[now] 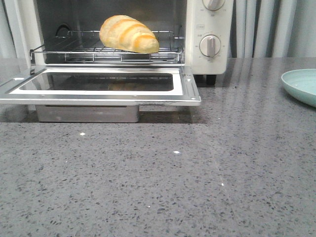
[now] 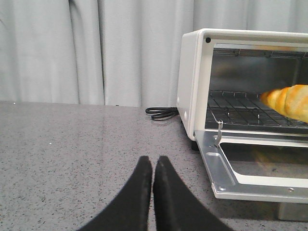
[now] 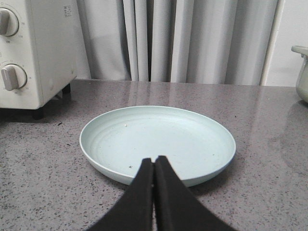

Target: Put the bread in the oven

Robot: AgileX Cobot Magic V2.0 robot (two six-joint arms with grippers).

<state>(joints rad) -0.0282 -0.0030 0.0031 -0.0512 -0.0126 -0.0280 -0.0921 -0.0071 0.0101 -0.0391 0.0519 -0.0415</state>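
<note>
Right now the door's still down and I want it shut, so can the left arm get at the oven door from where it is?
Probably yes. The left gripper, shut and empty, faces open countertop, with the lowered oven door just ahead to one side and nothing between them.

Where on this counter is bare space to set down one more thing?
The widest free patch is the grey counter in front of the oven's open door, running right toward the light green plate. The plate itself is empty. Only the oven rack is occupied, by the bread.
</note>
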